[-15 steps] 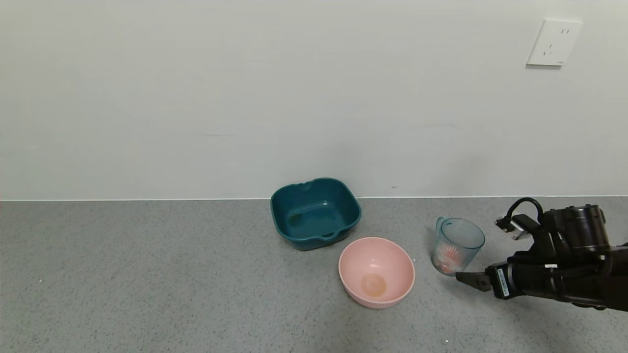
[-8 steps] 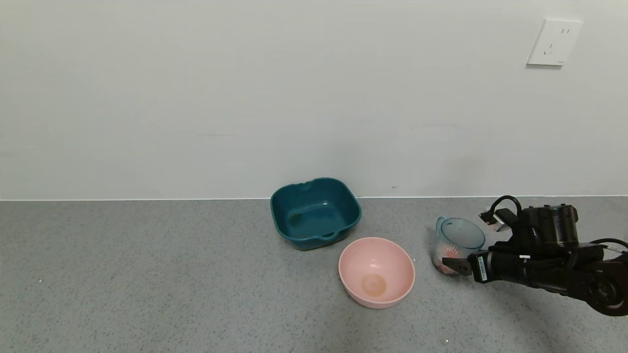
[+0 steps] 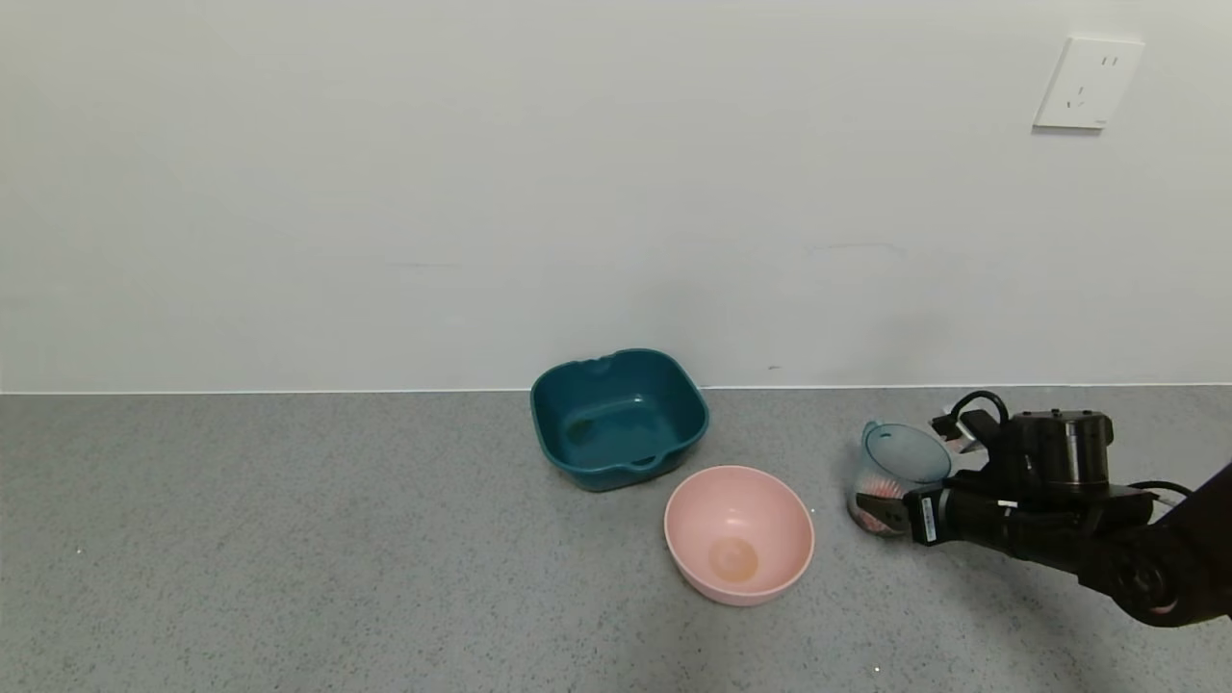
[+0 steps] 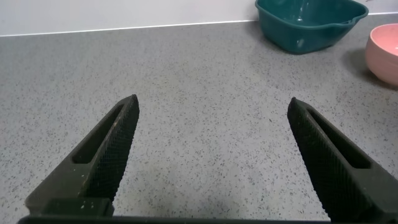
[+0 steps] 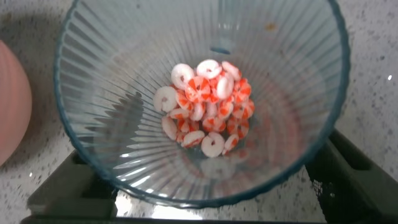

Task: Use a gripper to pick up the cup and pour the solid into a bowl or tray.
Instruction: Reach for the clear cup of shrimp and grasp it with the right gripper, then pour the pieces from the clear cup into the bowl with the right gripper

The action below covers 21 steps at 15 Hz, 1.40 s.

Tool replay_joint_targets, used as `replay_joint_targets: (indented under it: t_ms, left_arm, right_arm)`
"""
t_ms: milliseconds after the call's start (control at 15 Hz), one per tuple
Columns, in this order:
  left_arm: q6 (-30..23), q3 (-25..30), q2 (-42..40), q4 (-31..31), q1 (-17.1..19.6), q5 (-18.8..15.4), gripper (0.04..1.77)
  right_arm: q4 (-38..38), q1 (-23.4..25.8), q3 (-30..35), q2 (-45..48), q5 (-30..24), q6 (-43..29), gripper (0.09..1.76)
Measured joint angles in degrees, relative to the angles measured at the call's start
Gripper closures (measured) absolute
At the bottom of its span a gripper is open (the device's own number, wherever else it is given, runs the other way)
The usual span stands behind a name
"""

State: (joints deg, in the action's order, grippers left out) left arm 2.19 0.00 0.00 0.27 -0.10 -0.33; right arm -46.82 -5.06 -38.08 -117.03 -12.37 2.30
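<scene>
1. Two containers sit mid-frame in the head view: the teal basin at centre by the wall line, the pink bowl just below and right of it. Over at the right edge, the right gripper is in on the cup, which looks slightly tilted on the grey counter. One dark finger crosses the cup's lower front; the other is hidden behind it.

2. Left wrist view now: the left gripper has its fingers spread wide over bare counter, nothing between them. The basin and pink bowl peek in at the upper right. That arm looks idle.

3. Right wrist view, and here's the action: the cup fills the frame, the solid heaped at its bottom, orange-red and white discs. The right gripper's fingers straddle the cup along the lower edge; whether they are pressing its walls, I cannot tell.

4. Progress call: the solid is all in the cup and the basin looks empty. Lifting, carrying and pouring are all left.
</scene>
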Motion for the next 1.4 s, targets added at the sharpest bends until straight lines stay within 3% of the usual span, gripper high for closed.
replay_joint_targets:
  t_ms: [600, 1000, 1133, 1400]
  left_arm:
    - [0.00, 0.00, -0.02, -0.02, 0.00, -0.02, 0.09]
    - [0.00, 0.00, 0.00, -0.02, 0.00, 0.00, 0.09]
    - [0.00, 0.00, 0.00, 0.00, 0.00, 0.00, 0.09]
    - [0.00, 0.00, -0.02, 0.00, 0.00, -0.02, 0.09]
  right_arm:
    - [-19.82, -0.61, 3.57, -7.36, -0.11, -0.22, 0.14]
    - [-20.89, -0.56, 4.33, -9.09, -0.09, -0.20, 0.14]
    - [-21.77, -0.56, 4.35, -9.13, -0.09, -0.20, 0.45]
    - [-24.09, -0.61, 5.03, -9.20, -0.09, -0.20, 0.54]
